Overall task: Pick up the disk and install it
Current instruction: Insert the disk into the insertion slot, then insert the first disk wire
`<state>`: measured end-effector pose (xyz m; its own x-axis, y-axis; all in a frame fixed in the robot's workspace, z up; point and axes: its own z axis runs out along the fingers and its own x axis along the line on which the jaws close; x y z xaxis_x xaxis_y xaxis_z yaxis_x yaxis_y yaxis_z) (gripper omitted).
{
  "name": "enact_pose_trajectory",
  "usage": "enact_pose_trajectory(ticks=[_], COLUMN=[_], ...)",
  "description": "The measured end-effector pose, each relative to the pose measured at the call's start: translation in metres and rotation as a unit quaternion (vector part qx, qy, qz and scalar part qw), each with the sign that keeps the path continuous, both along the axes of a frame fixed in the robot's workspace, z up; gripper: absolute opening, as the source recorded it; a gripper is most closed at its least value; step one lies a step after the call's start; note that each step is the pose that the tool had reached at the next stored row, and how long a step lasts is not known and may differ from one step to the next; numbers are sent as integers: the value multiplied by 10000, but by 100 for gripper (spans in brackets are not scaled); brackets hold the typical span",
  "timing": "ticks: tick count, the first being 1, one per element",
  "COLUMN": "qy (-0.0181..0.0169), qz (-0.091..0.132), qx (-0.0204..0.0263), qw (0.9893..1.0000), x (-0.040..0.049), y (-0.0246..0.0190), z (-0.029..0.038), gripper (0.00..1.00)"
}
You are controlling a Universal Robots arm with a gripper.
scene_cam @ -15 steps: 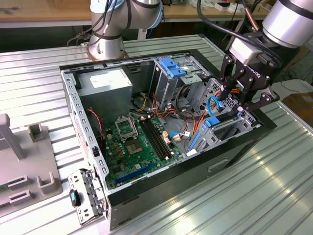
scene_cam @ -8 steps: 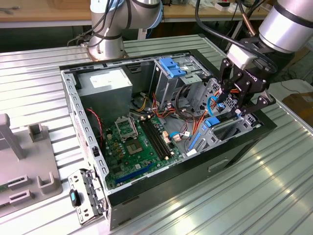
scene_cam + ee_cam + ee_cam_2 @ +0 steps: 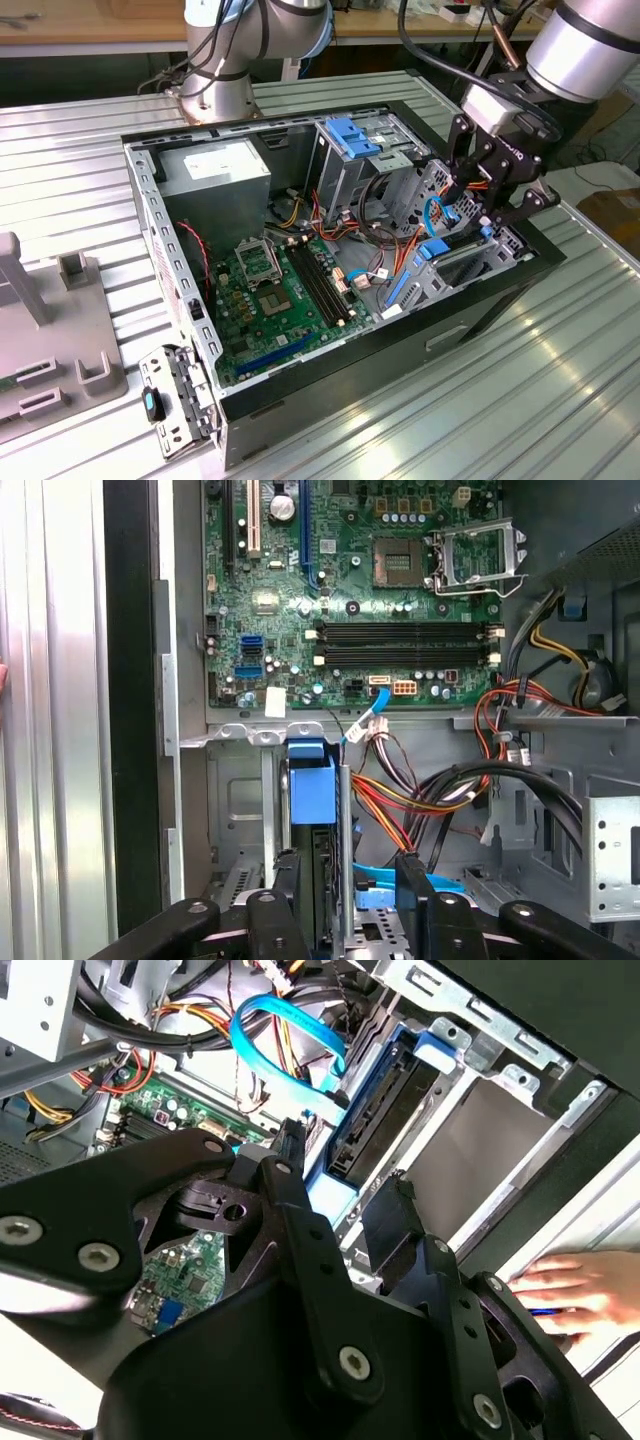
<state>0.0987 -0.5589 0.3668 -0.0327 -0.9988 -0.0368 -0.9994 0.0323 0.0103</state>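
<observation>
At the exterior view's left, one grey fixture plate lies on the ribbed table, and beside it stands one open computer case. Inside it, going to the right, I count one power-supply box, one motherboard, one drive cage with a blue top latch, and then one disk. The disk stands on its edge in the bay at the case's right end, with its blue rail upward. One gripper hangs directly over it. In the first wrist view its two fingers are spread on either side of the disk, with a clear gap on one side, so I judge the hand to be open and clamping nothing. Whether one finger touches the blue rail I cannot say surely, because the finger hides that place. The disk seems to sit in the bay, perhaps not pushed fully home. As for risk, one blue cable and one bundle of orange and red wires lie just beside the bay. A finger could catch them, or strike the bay wall, and turn the disk crooked in its rails. In the second wrist view one person's hand rests near the case's outer side, where a wide swing of the arm could hit it.
</observation>
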Motion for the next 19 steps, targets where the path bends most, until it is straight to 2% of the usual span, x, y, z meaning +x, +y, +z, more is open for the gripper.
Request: enact_pose_trajectory(ticks=[15,19], qy=[0,0], qz=[0,1], qx=[1,1], qw=[10000,10000], x=[11,97], y=[1,22], z=[-1,-8], gripper=[50,50])
